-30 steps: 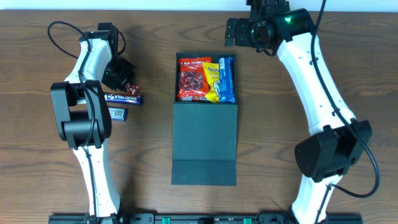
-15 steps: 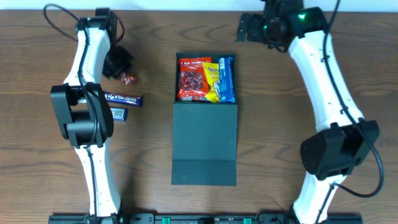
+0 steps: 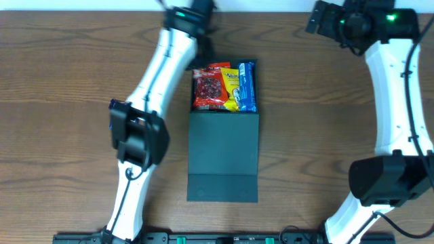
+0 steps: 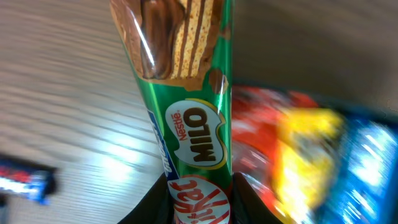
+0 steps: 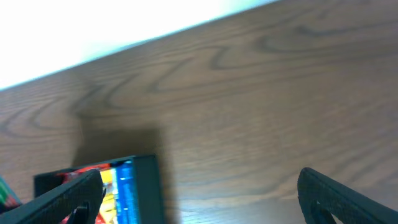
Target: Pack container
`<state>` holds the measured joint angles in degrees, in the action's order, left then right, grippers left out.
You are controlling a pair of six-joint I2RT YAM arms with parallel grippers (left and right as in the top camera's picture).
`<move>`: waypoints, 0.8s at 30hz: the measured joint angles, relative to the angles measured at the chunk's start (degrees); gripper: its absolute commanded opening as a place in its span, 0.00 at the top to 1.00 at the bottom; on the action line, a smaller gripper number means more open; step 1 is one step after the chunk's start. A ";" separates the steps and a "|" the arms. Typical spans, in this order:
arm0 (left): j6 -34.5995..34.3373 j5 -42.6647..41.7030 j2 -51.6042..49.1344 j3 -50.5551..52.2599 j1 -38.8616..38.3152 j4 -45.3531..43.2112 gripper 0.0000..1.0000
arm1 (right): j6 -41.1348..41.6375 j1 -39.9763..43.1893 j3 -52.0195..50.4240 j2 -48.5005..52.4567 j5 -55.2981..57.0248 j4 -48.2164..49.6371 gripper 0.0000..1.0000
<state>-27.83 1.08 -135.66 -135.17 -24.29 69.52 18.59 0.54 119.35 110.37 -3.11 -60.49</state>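
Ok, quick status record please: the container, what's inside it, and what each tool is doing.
container: open, lid laid flat toward the robot's side
inside: red packet, yellow packet, blue packet, side by side
left tool: shut on green Milo bar, at the container's far left corner
right tool: open, empty, over the table beyond the container's far right corner
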 measured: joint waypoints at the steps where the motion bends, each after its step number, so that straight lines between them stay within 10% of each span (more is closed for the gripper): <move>1: 0.79 0.00 0.00 0.00 -2.05 -0.13 0.85 | -0.13 0.87 -0.02 0.00 -0.02 -0.52 0.01; 24: 0.46 -2.43 -4.85 0.00 -11.87 3.54 0.75 | -5.46 7.93 -0.04 0.00 0.07 -2.67 0.01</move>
<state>-27.38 -1.34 -140.51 -135.17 -36.16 73.06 13.13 8.47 119.31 110.37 -3.05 -63.16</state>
